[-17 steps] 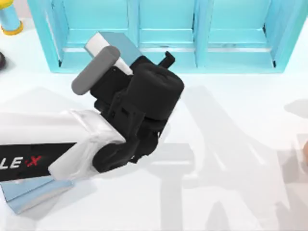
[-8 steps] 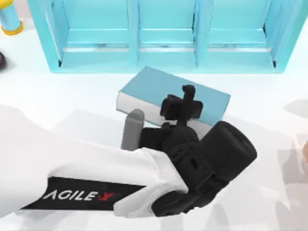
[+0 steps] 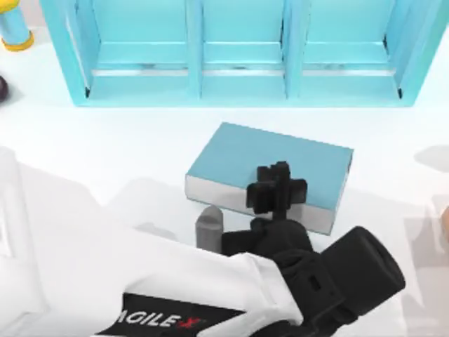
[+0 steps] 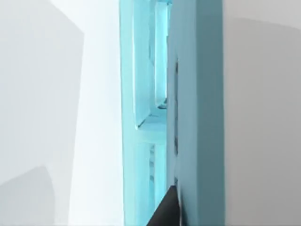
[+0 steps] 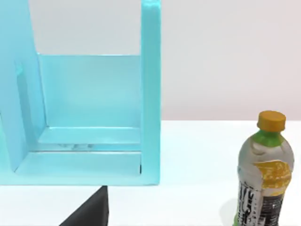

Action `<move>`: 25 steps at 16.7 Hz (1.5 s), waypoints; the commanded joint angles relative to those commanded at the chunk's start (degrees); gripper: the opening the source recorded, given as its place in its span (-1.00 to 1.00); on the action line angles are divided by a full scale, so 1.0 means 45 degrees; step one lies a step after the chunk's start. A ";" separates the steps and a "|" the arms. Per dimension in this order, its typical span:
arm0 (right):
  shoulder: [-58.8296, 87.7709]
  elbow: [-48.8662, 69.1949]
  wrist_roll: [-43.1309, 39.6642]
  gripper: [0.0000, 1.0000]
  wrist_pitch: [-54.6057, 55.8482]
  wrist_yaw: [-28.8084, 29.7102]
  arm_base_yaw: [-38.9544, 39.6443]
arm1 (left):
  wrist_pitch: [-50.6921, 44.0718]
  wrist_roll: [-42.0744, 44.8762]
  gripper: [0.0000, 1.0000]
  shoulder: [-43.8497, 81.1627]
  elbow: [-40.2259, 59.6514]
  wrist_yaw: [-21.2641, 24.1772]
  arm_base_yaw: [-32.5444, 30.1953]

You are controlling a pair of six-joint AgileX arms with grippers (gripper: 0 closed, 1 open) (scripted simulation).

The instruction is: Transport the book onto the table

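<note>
Top view: left gripper (image 3: 279, 191) fingers clamp the book (image 3: 270, 163), which is held level above the worktop (image 3: 105, 147) in front of the shelf unit (image 3: 238, 53), near the middle. Risk, as I judge it: opening in mid-air could drop the book. Right arm parked; bottle (image 5: 263, 172) near it.

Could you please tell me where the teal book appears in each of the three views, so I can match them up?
Top view: the book is held above the table, centre, before the shelf unit, the left gripper on it.
Left wrist view: its cover fills the middle, edge-on.
Right wrist view: not in it.
Shared landmark: the shelf unit.
</note>
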 joint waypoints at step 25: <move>0.0000 0.0000 0.0000 1.00 0.0000 0.0000 0.0000 | 0.1069 -0.0334 -0.70 0.0999 -0.0504 -0.0047 -0.0106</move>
